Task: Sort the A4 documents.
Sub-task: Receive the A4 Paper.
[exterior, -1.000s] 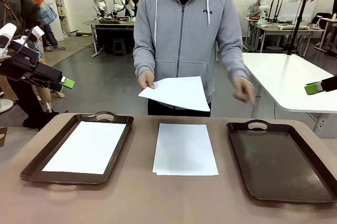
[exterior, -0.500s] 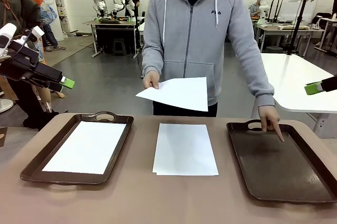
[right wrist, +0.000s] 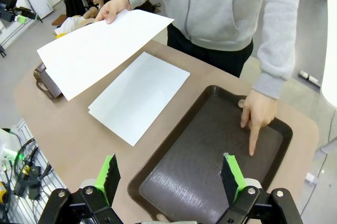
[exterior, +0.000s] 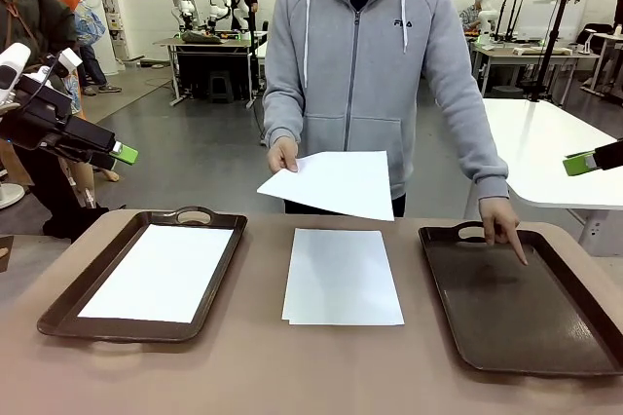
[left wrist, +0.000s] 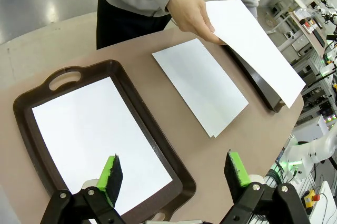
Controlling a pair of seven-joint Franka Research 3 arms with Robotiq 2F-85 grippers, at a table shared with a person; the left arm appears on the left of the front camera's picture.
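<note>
A small stack of A4 documents (exterior: 343, 276) lies flat in the middle of the brown table (exterior: 243, 366), between two dark brown handled trays. Another white sheet (exterior: 161, 272) rests inside the left tray (exterior: 58, 310). At the far side, a person in a grey hoodie holds a third sheet (exterior: 331, 184) by one corner in one hand (exterior: 282, 154), tilted in the air above the stack's far edge. The person's other hand (exterior: 501, 225) points an index finger down into the right tray (exterior: 545, 337), near its handle. The left gripper (left wrist: 172, 163) hangs high off the table's left side, looking down over the left tray, jaws wide and holding nothing. The right gripper (right wrist: 170, 163) hovers well above the right tray, its green-padded jaws equally wide and empty.
</note>
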